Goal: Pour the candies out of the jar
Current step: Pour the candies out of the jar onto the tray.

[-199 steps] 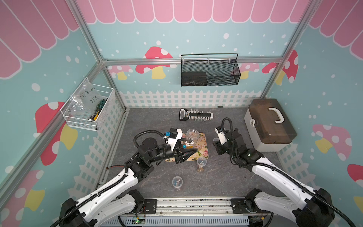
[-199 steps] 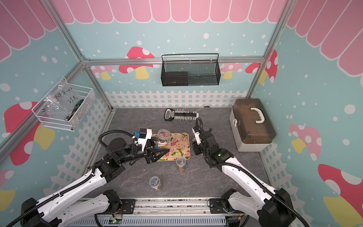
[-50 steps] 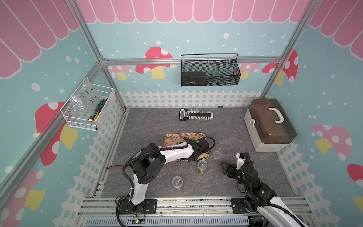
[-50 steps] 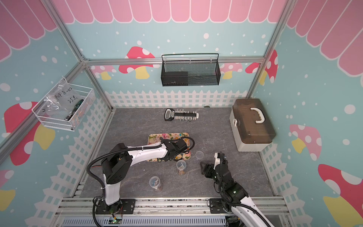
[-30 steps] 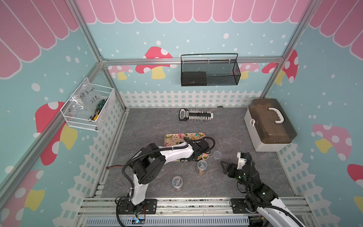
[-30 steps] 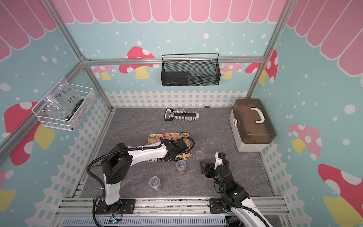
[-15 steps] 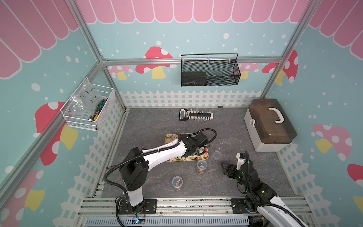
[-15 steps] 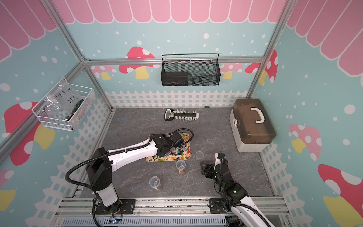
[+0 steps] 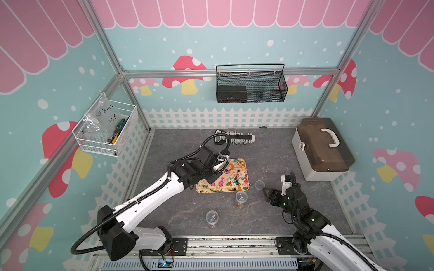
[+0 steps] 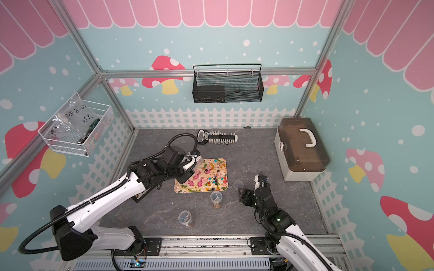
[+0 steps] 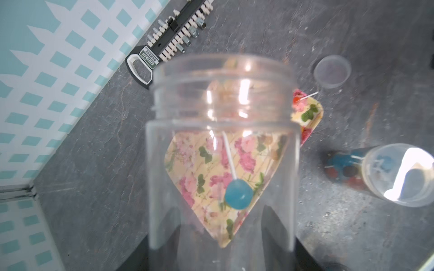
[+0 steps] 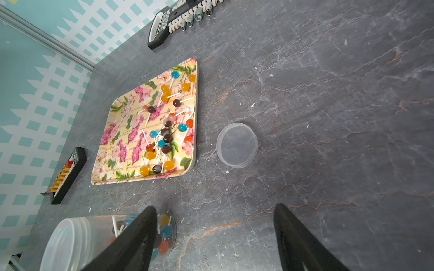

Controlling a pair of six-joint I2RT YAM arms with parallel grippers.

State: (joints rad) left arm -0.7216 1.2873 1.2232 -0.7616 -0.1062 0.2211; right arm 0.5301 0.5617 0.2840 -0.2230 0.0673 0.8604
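Jar has shifted leftward, its base cut off.

Three jars, one tray (one loose lid)

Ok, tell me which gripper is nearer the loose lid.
Right. The right gripper hangs open just beside the lid; the left gripper holds the jar over the opposite end of the tray.

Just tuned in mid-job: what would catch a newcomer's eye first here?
The floral tray mid-table, strewn with bright candies. Above its edge the left gripper, jaws partly open, holds a clear jar with one blue lollipop inside. The right gripper hovers open near the loose lid.
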